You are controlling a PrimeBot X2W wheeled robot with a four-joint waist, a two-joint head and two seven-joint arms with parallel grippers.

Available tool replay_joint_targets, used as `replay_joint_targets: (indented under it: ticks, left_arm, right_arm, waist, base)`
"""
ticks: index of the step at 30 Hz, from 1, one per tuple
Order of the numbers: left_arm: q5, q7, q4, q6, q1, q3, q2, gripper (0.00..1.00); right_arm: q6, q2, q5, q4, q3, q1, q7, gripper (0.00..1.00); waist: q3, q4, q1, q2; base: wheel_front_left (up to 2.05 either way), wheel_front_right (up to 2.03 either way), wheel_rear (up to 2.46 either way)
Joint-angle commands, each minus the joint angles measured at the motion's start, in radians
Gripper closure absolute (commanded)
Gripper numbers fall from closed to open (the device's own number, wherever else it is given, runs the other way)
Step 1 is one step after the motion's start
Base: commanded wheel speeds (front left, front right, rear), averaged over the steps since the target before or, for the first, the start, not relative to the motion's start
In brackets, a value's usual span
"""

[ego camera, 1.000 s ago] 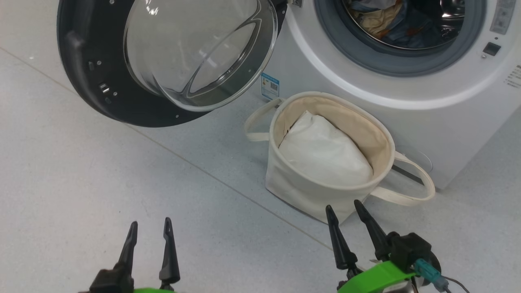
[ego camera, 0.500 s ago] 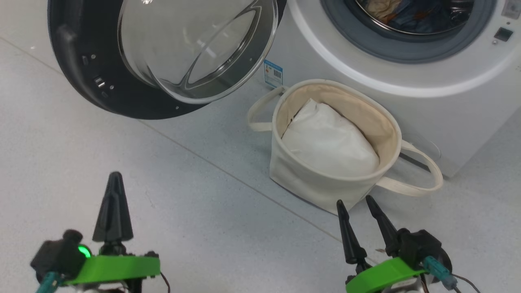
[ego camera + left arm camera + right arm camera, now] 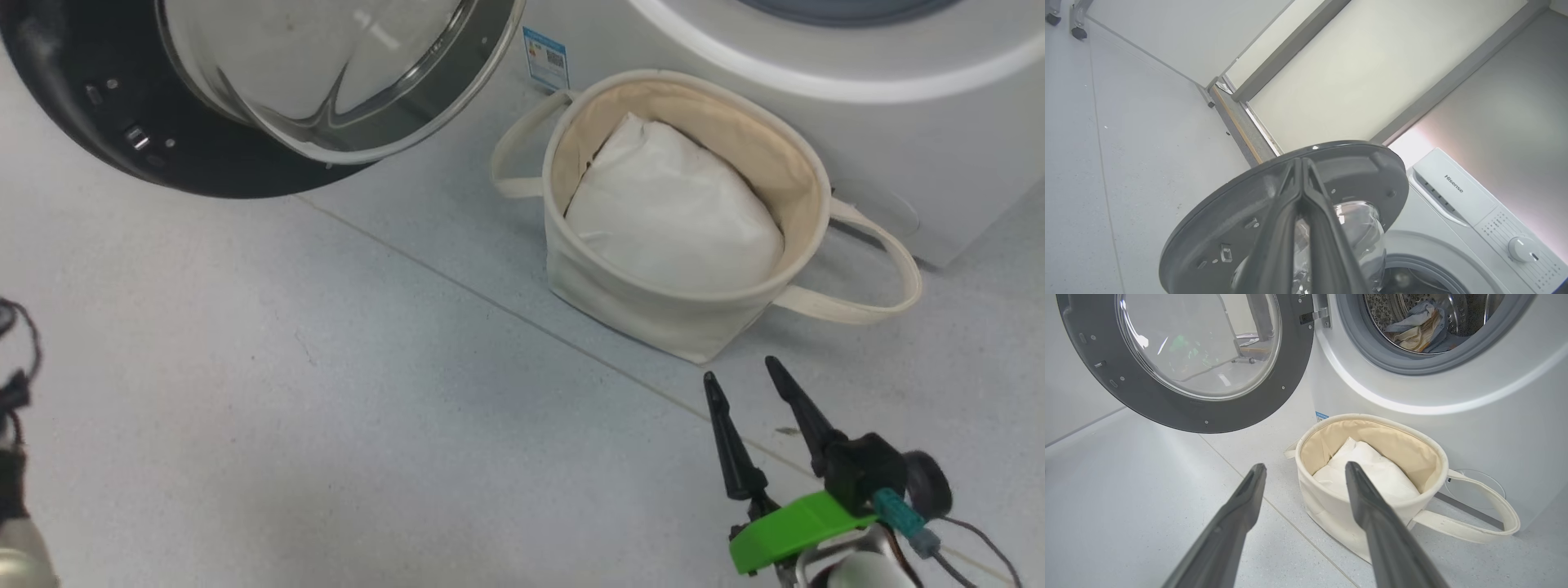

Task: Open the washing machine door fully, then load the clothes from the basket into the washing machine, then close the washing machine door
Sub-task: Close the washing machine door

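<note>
Left claw [image 3: 1302, 161]: two long dark fingers pressed tight together, tips meeting, nothing betw. them. Sits centre-bottom of left wrist frame, drawn over the door's inner face. Touching it or not: can't tell.
Right claw [image 3: 741, 369]: lower right of head frame. Fingers spread wide, empty. Tips near the basket's front wall but apart from it, above the floor.
Door: large round washing machine door [image 3: 73, 106], wide glossy black ring w/ bulging clear glass bowl. Upper left of head frame, swung wide open, left of the washer's opening.
Washer: white front-loading washing machine [image 3: 898, 147], top right of head frame. Grey rubber seal [image 3: 1363, 351] and steel drum [image 3: 1470, 310] in upper right of right wrist frame. Small blue sticker [image 3: 545, 59] on lower front corner.
Clothes: soft blue clothes w/ cream lining [image 3: 1414, 328], lying inside the drum, upper right of right wrist frame.
Basket: small round cream canvas basket [image 3: 645, 310], centre-right of head frame, upright on floor just in front of washer. Two long loop handles, one at its left, one at its right.
Basket contents: plain white padded bundle [image 3: 669, 212], lying in the basket below its rim.
Floor: pale grey floor [image 3: 326, 367], thin seam running diagonally past the basket.
Left arm: pale forearm [image 3: 16, 563] w/ dark cable [image 3: 16, 384], at left edge of head frame.
</note>
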Motion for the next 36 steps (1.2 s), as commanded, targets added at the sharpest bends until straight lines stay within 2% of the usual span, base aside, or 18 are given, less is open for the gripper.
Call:
replay_joint_targets:
  ticks: [1, 5, 15, 19, 29, 36]
  left_arm:
    - [-0.012, 0.011, -0.014, -0.010, -0.035, 0.042, 0.067, 1.00]
    - [-0.134, 0.073, 0.168, -0.003, -0.195, 0.111, 0.138, 1.00]
    - [-0.183, 0.105, 0.481, 0.068, -0.411, 0.163, 0.293, 1.00]
    - [-0.189, 0.114, 0.559, 0.067, -0.452, 0.164, 0.317, 1.00]
    - [-0.177, 0.160, 0.676, 0.030, -0.502, 0.131, 0.358, 1.00]
    - [-0.201, 0.234, 0.700, -0.007, -0.527, 0.117, 0.349, 1.00]
  right_arm:
    - [0.000, -0.008, -0.012, -0.032, 0.027, -0.021, -0.005, 0.00]
    - [0.000, -0.058, -0.029, -0.046, 0.042, -0.047, -0.005, 0.00]
    - [0.000, -0.124, -0.032, -0.082, 0.010, -0.063, -0.005, 0.00]
    - [0.000, -0.136, -0.034, -0.089, -0.001, -0.056, -0.005, 0.00]
    - [0.000, -0.152, -0.038, -0.110, -0.012, -0.040, -0.005, 0.00]
    - [0.000, -0.164, -0.044, -0.118, -0.011, -0.023, -0.005, 0.00]
  waist:
    - [0.037, -0.011, -0.0002, 0.0000]
    - [0.089, -0.038, -0.0002, 0.0000]
    - [0.163, -0.128, -0.0002, 0.0000]
    - [0.178, -0.149, -0.0002, 0.0000]
    - [0.196, -0.175, -0.0002, 0.0000]
    - [0.200, -0.170, -0.0002, 0.0000]
  base:
    - [0.00, 0.00, 0.00]
    - [0.00, 0.00, 0.00]
    - [0.00, 0.00, 0.00]
    - [0.00, 0.00, 0.00]
    - [0.00, 0.00, 0.00]
    - [0.00, 0.00, 0.00]
